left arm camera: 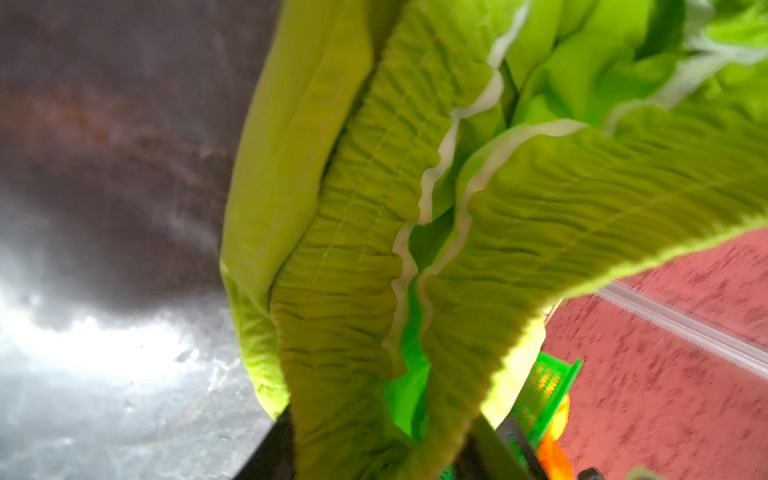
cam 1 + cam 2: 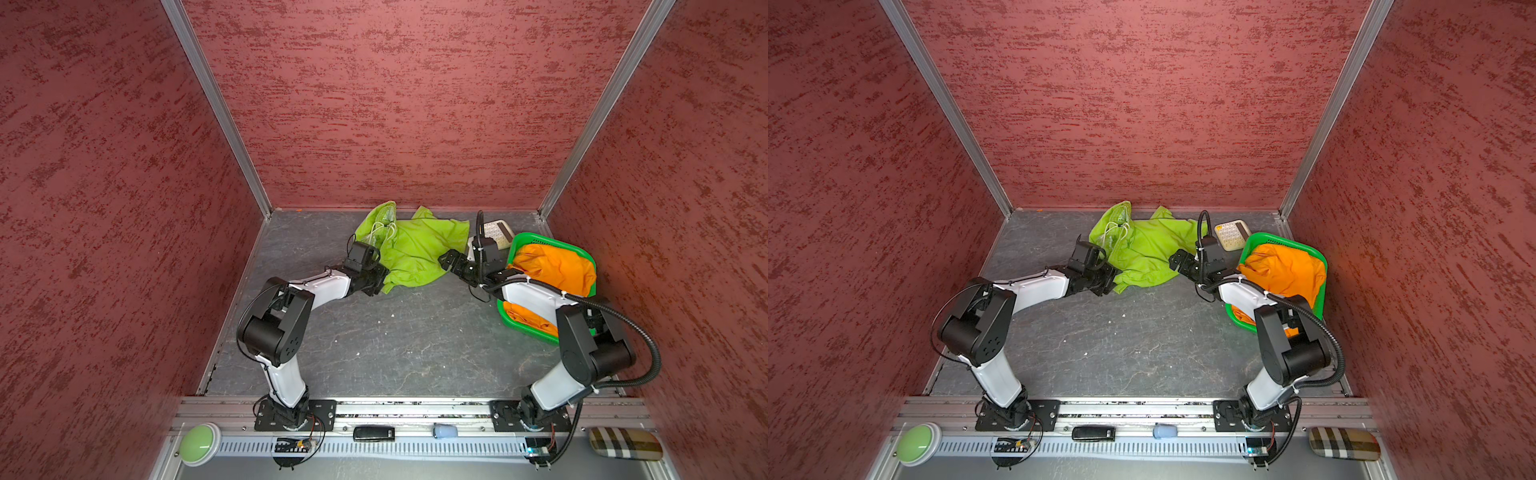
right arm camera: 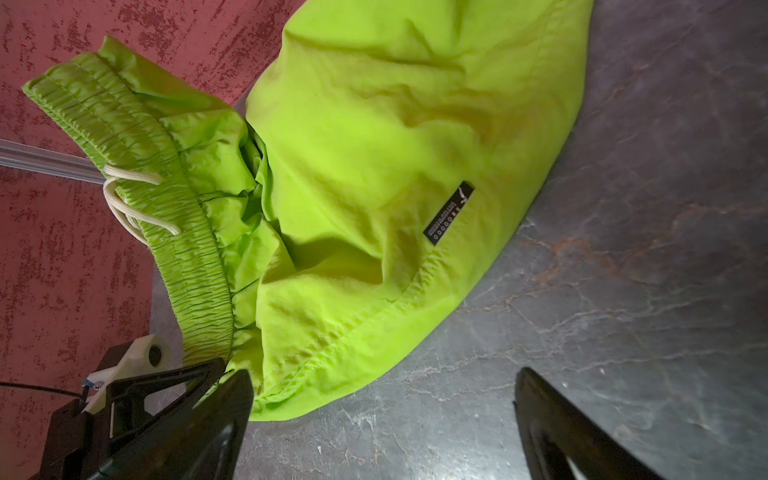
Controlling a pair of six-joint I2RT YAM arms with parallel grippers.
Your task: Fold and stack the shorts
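Note:
The lime green shorts (image 2: 415,253) (image 2: 1150,253) lie crumpled at the back of the table, white drawstring showing. My left gripper (image 2: 380,276) (image 2: 1113,278) is at their near left edge, closing on the ribbed elastic waistband; in the left wrist view the shorts (image 1: 415,208) run down between the dark fingers of the gripper (image 1: 382,449). My right gripper (image 2: 446,259) (image 2: 1177,259) hovers open at the shorts' right hem; in the right wrist view the gripper (image 3: 382,415) has only bare table between its fingers, and the shorts (image 3: 395,166) lie just beyond. Orange shorts (image 2: 552,266) (image 2: 1283,270) fill the basket.
A green perforated basket (image 2: 536,237) (image 2: 1283,239) stands at the right, under the right arm. A beige calculator (image 2: 496,228) (image 2: 1231,232) lies behind it. Red walls close in three sides. On the front rail sit a green button (image 2: 199,442) and a plaid case (image 2: 623,442).

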